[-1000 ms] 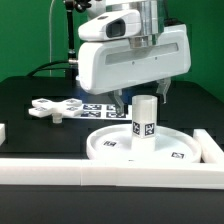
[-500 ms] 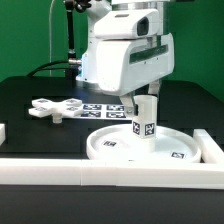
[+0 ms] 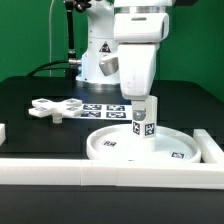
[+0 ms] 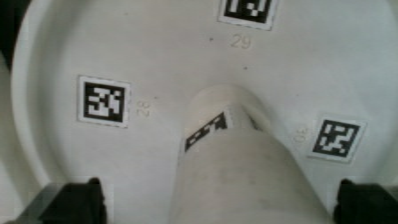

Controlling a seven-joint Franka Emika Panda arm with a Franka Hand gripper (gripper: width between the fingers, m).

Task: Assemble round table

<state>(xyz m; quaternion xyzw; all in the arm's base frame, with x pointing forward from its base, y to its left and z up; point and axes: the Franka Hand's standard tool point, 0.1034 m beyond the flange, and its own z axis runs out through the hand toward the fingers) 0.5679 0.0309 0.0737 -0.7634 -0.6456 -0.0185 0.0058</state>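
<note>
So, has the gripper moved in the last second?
Yes. The gripper has turned about its vertical axis over the leg standing on the round disc: its body, earlier much wider than the leg, now shows narrow.

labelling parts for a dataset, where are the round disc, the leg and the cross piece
round disc (image 3: 168,141): exterior view, bare inner face near the rim
leg (image 3: 144,124): exterior view, tagged side
cross piece (image 3: 57,108): exterior view, centre hub
</note>
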